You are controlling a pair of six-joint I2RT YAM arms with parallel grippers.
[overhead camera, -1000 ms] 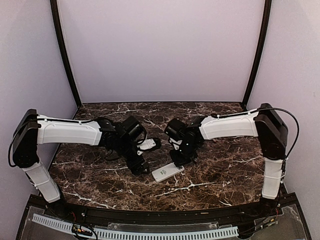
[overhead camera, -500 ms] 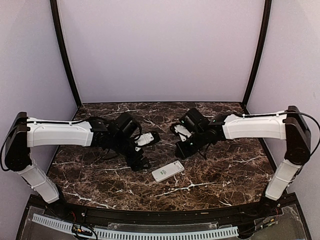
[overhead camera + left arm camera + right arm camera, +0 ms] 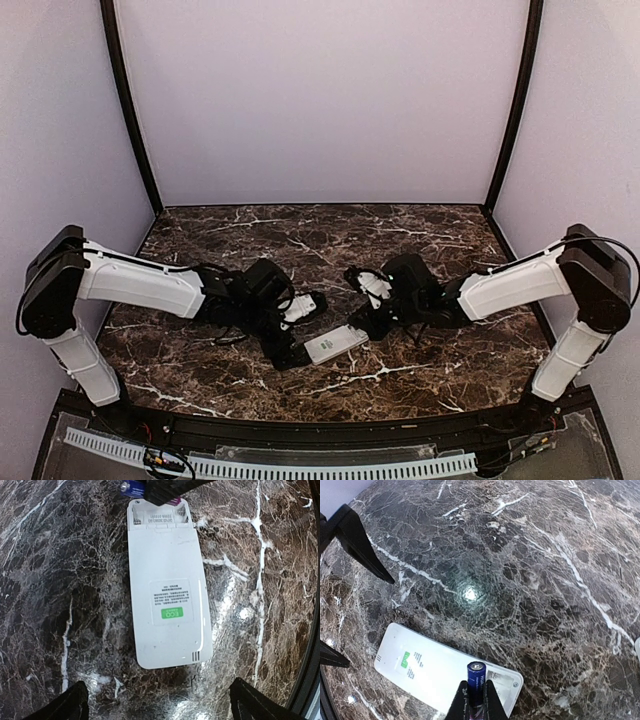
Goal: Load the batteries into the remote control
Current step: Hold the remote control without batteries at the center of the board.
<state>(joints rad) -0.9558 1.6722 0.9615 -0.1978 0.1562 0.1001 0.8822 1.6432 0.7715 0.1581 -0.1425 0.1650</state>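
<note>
The white remote control [image 3: 335, 343] lies back side up on the marble table, with a green label [image 3: 171, 614] and its battery compartment [image 3: 159, 514] uncovered at the far end. My right gripper [image 3: 476, 689] is shut on a blue battery [image 3: 476, 674] and holds it tilted just above the compartment end [image 3: 502, 682]. In the top view the right gripper [image 3: 372, 322] is at the remote's right end. My left gripper [image 3: 160, 705] is open wide and empty, its fingertips [image 3: 75, 702] flanking the table just short of the remote's other end; in the top view it [image 3: 290, 348] is at the remote's left.
A small white piece [image 3: 637, 650] shows at the right edge of the right wrist view. The table's dark front rim [image 3: 320, 425] runs close below the remote. Both arms reach low across the table's middle.
Both arms have stayed close to the remote. The right gripper has turned at the remote's right end. The left gripper has stayed near its left end.
</note>
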